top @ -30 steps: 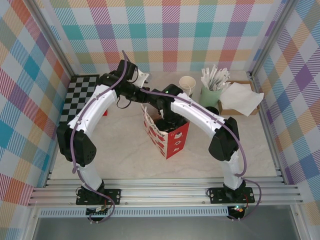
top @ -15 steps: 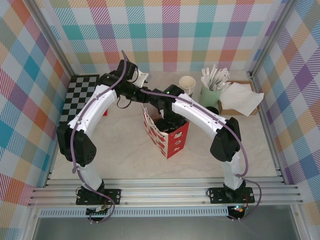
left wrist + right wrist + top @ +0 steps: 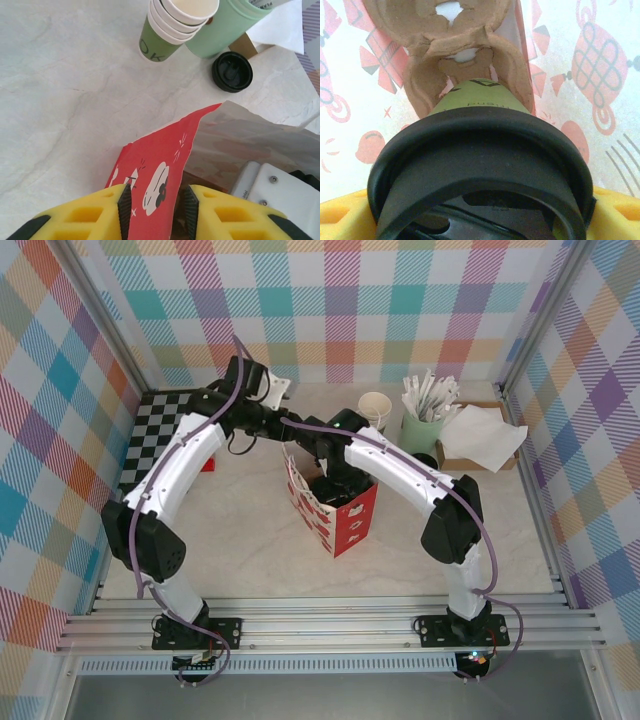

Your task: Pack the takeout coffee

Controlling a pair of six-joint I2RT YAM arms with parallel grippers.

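Right wrist: my right jaws clamped the black-lidded dark green paper cup (image 3: 480,150) over the brown pulp tray (image 3: 427,30); left jaws were closing on the red paper bag (image 3: 150,170).

Left gripper (image 3: 156,202) yellow, black pads; between its jaws a red bag (image 3: 150,172) with white prints. Right gripper (image 3: 480,212) yellow too. Between its jaws sits the takeout coffee (image 3: 480,97) - olive green, black lid. Beyond the jaws - brown carrier (image 3: 445,30), white bag lining (image 3: 600,100) with pink-red motifs.

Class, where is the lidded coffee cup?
In the right wrist view, the lidded cup is between the right jaws, down in the red bag.
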